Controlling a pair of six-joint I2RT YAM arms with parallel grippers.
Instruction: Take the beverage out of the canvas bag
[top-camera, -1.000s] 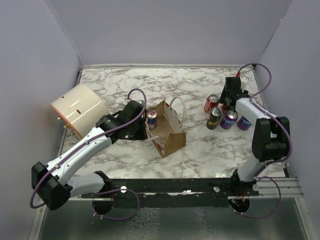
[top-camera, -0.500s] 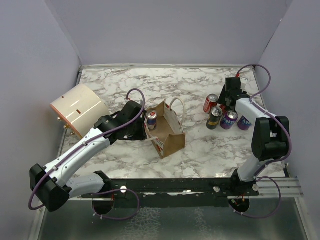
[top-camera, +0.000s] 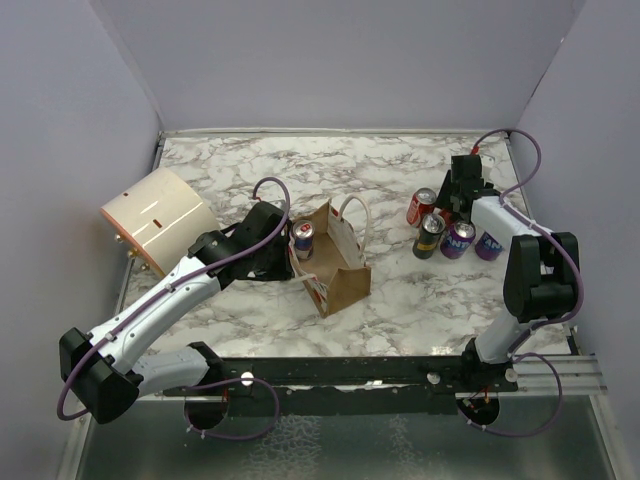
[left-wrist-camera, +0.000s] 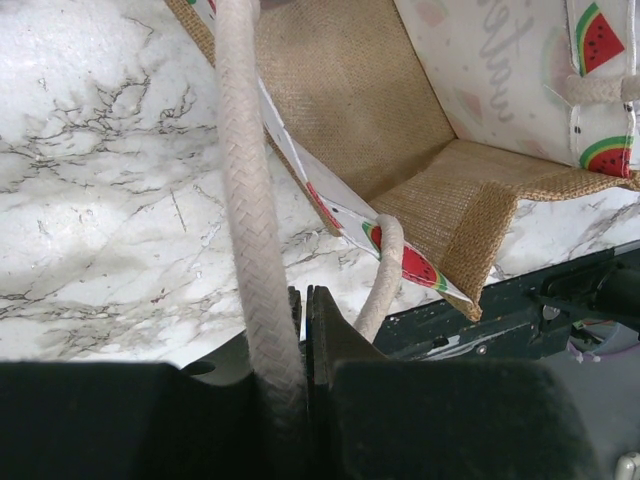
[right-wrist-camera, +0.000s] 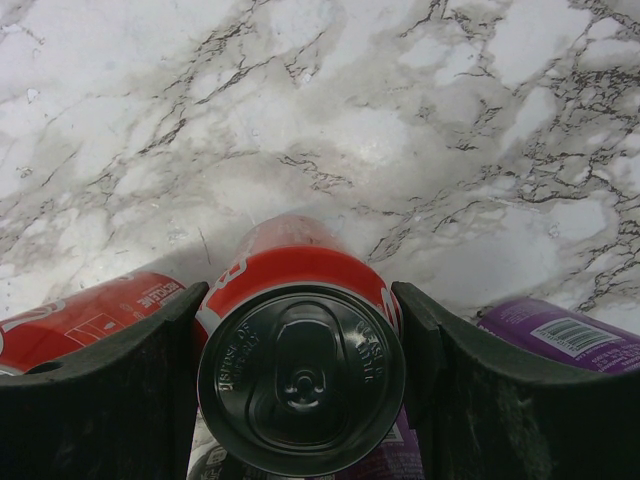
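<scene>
The brown canvas bag (top-camera: 338, 270) stands open in the middle of the table, with a blue-and-red beverage can (top-camera: 303, 238) upright inside at its far-left end. My left gripper (top-camera: 284, 250) is at the bag's left rim, shut on a white rope handle (left-wrist-camera: 245, 180). The left wrist view shows the bag's burlap inside (left-wrist-camera: 340, 90) and watermelon print, not the can. My right gripper (right-wrist-camera: 300, 300) is far right of the bag, its fingers against both sides of an upright red can (right-wrist-camera: 300, 370) standing on the marble.
A large cream cylinder (top-camera: 160, 220) lies at the left. Around my right gripper (top-camera: 455, 200) stand a second red can (top-camera: 422, 207), a black can (top-camera: 430, 236) and two purple cans (top-camera: 459, 240). Walls close three sides.
Almost nothing. The right gripper sank slightly at the red can. The left arm still holds the handle in the same place.
</scene>
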